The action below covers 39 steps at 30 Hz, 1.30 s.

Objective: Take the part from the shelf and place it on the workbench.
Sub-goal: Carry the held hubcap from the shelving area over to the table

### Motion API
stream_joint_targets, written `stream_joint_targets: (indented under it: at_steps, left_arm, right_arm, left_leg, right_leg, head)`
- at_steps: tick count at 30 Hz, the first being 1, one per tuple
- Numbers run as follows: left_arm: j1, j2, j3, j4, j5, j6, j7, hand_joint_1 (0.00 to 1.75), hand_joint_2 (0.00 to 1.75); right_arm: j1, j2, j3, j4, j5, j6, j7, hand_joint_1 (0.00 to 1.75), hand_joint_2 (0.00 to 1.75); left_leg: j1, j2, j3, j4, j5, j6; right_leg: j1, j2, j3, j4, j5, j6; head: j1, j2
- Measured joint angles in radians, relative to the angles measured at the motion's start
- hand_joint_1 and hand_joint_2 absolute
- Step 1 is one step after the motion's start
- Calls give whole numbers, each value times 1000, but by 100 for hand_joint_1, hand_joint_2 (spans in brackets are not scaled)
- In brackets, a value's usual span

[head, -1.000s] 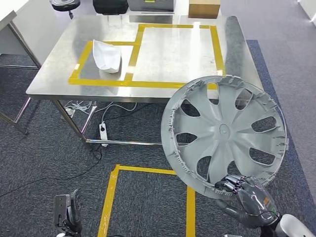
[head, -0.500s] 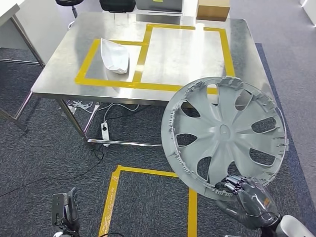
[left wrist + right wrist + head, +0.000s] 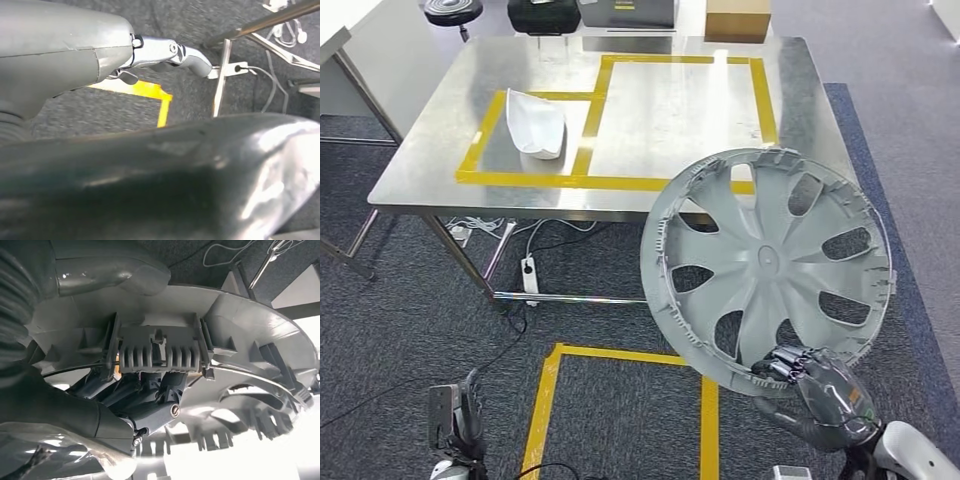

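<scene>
The right hand (image 3: 822,392) grips the near rim of a grey wheel cover (image 3: 765,268), its fingers (image 3: 128,390) curled around the edge from below while the thumb presses on the other face. The wheel cover is held up in the air, tilted, in front of the near right corner of the steel workbench (image 3: 418,150); its far edge overlaps the bench edge in the head view, but it does not rest on the bench. On the bench top, yellow tape (image 3: 592,130) marks two rectangles side by side, and a white curved part (image 3: 535,122) lies inside the left one. Under the bench a power strip (image 3: 528,275) and loose cables lie on the dark carpet, where more yellow tape outlines a square. The left hand (image 3: 456,425) hangs low beside the body, holding nothing, with its fingers (image 3: 170,52) loosely bent.
</scene>
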Motion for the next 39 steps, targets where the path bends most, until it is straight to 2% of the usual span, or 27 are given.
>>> stream_joint_targets:
  at_steps: [1,2,3,5,7,9,11,12,13,14,15,16,17,18,21,23,24,26,27,28,29,31,32,33,35,37,39]
  left_arm:
    - [-6,0,-3,-2,2,-4,-4,0,0]
    - [-12,-1,-6,-5,5,-8,-7,0,0]
    - [-19,-2,-9,-7,8,-11,-10,0,0]
    - [-30,-5,-16,-11,10,-13,-10,0,0]
    - [-37,-9,-23,-16,10,-13,-8,0,0]
    - [-44,-11,-27,-20,10,-13,-7,0,0]
    - [-47,-12,-31,-21,10,-13,-7,0,0]
    - [-47,-13,-33,-21,10,-13,-7,0,0]
    - [-47,-13,-34,-21,10,-13,-7,0,0]
    - [-47,-13,-35,-21,10,-14,-7,0,0]
    - [-47,-14,-35,-21,10,-14,-7,0,0]
    - [-48,-14,-36,-21,10,-14,-7,0,0]
    - [-49,-14,-37,-22,10,-14,-7,0,0]
    - [-51,-14,-38,-23,11,-13,-7,0,0]
    - [-59,-11,-45,-29,12,-12,-5,0,0]
    - [-67,-10,-54,-33,10,-8,3,0,0]
    - [-70,-9,-61,-34,7,-5,14,0,0]
    - [-70,-6,-78,-34,-7,5,50,0,0]
    - [-67,-4,-86,-33,-16,12,72,0,0]
    - [-62,-1,-95,-31,-24,20,92,0,0]
    - [-58,1,-103,-28,-30,27,111,0,0]
    - [-50,7,-115,-20,-39,36,142,0,0]
    - [-46,11,-120,-15,-43,39,157,0,0]
    - [-41,14,-124,-8,-45,42,176,0,0]
    - [-28,19,-132,5,-50,49,218,0,0]
    - [-11,22,-137,16,-57,54,258,0,0]
    - [3,24,-142,27,-63,59,287,0,0]
  right_arm:
    - [-9,0,0,4,2,2,-2,175,175]
    - [-18,0,1,6,4,6,-3,175,175]
    - [-28,0,1,7,4,11,-1,175,175]
    - [-47,0,1,7,4,25,2,175,175]
    - [-60,0,1,6,2,33,4,175,175]
    - [-67,0,1,5,1,35,5,175,175]
    - [-70,0,1,5,0,36,5,175,175]
    - [-70,0,2,5,0,36,5,175,175]
    - [-70,0,2,5,0,37,5,175,175]
    - [-70,0,2,5,0,37,5,175,175]
    - [-70,0,2,5,0,37,5,175,175]
    - [-71,0,2,6,0,37,5,175,175]
    - [-74,0,2,6,0,37,5,175,175]
    - [-76,0,3,7,0,37,5,175,175]
    - [-85,2,4,10,0,37,4,175,175]
    - [-93,4,6,12,0,37,4,175,175]
    - [-97,5,9,14,0,37,4,175,175]
    - [-103,10,15,20,-1,36,2,175,175]
    - [-103,13,18,23,-1,35,0,175,175]
    - [-103,15,22,26,-2,35,0,175,175]
    - [-103,17,25,29,-4,34,-1,175,175]
    - [-102,19,28,32,-6,31,0,175,175]
    - [-101,19,28,32,-7,29,1,175,175]
    - [-100,19,28,32,-7,25,2,175,175]
    - [-94,19,26,30,-6,17,7,175,175]
    - [-84,17,21,22,-2,11,13,175,175]
    - [-76,14,15,15,2,7,20,175,175]
  left_leg:
    - [-2,0,25,-60,30,5]
    - [-4,0,44,-109,44,10]
    - [-7,0,53,-133,44,13]
    - [-8,0,57,-149,33,21]
    - [-3,-1,64,-159,34,29]
    - [0,-1,71,-165,34,38]
    - [-2,-1,73,-165,29,44]
    - [-3,-1,76,-164,27,45]
    - [-4,-1,80,-164,23,46]
    - [-4,-2,87,-163,18,45]
    - [-4,-2,95,-163,12,43]
    - [-5,-3,101,-162,6,39]
    - [-7,-4,104,-159,1,35]
    - [-8,-5,104,-157,-2,31]
    - [-9,-4,102,-155,-7,19]
    - [-8,-2,87,-115,-30,8]
    - [-7,-1,62,-65,-52,3]
    - [-3,0,-9,67,-96,-4]
    - [-2,0,-39,114,-102,-5]
    - [-1,0,-54,127,-89,-4]
    - [-1,0,-50,99,-55,-1]
    - [-4,0,-4,-24,27,10]
    - [-7,0,18,-79,52,17]
    - [-9,1,33,-114,59,22]
    - [-13,1,43,-137,48,29]
    - [-7,0,54,-155,43,34]
    - [-1,0,65,-170,44,39]
  right_leg:
    - [2,0,4,0,-4,3]
    - [3,0,4,1,-7,8]
    - [4,0,2,0,-7,12]
    - [4,-1,-1,-4,-8,24]
    - [4,-1,-8,10,-22,33]
    - [5,0,-55,99,-68,37]
    - [5,0,-133,235,-114,38]
    - [5,0,-161,275,-116,39]
    - [5,0,-171,276,-95,39]
    - [5,0,-160,236,-55,39]
    - [5,-1,-134,167,-9,38]
    - [5,-1,-104,104,24,38]
    - [6,-1,-78,51,39,35]
    - [7,-1,-62,21,41,31]
    - [7,1,-50,7,29,15]
    - [2,-1,-40,3,25,4]
    - [2,-2,-35,2,23,-1]
    - [2,-3,-28,2,16,-7]
    - [3,-3,-23,2,12,-9]
    - [3,-2,-17,2,7,-9]
    - [4,0,-9,2,2,-9]
    - [5,1,8,1,-9,-6]
    - [7,2,13,1,-14,-2]
    - [7,2,15,0,-17,2]
    - [8,1,11,-2,-20,14]
    - [7,0,7,0,-30,25]
    - [7,0,-25,60,-66,32]
  head:
    - [0,0]
    - [1,0]
    - [2,0]
    - [2,0]
    - [3,0]
    - [5,0]
    - [6,0]
    - [6,0]
    - [6,0]
    - [6,0]
    - [6,0]
    - [6,0]
    - [6,0]
    - [5,0]
    - [3,0]
    - [2,0]
    - [1,0]
    - [0,0]
    - [0,0]
    - [0,0]
    - [0,0]
    - [1,0]
    - [1,0]
    - [2,0]
    - [3,0]
    - [3,0]
    - [6,0]
